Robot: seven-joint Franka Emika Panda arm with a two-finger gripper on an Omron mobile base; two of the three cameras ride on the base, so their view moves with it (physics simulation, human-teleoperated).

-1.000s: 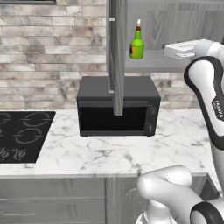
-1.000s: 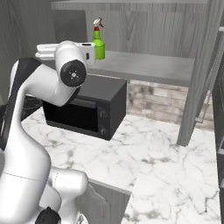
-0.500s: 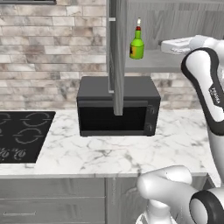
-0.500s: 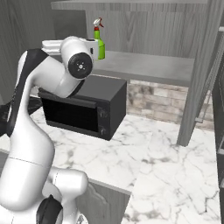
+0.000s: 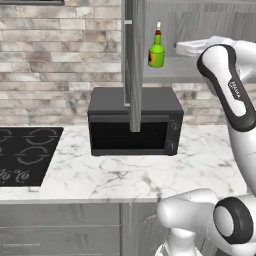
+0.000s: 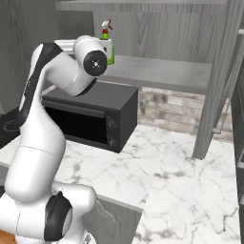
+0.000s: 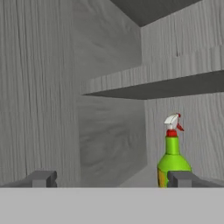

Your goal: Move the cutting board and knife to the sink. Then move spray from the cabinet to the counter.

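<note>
The spray [image 5: 156,50], a green bottle with a red neck and white nozzle, stands upright on the shelf [image 5: 172,75] of the open cabinet; its top shows above my arm [image 6: 107,38]. My gripper [image 7: 111,179] is open and empty, level with the shelf and pointing into the cabinet. The spray [image 7: 172,158] stands ahead, in line with the right fingertip [image 7: 180,178], off the gap's centre. My white hand [image 5: 187,47] is just right of the bottle, a short gap away. The counter [image 5: 150,175] lies below. The cutting board, knife and sink are out of view.
The cabinet door [image 5: 133,65] hangs open, edge-on, just left of the spray. A black microwave [image 5: 135,122] sits on the counter under the shelf. A black cooktop [image 5: 22,155] lies at the left. A second shelf [image 7: 166,85] runs above the bottle.
My arm has swung left and the hand has moved along the shelf toward the spray. The gripper has stayed open; the bottle has not moved.
</note>
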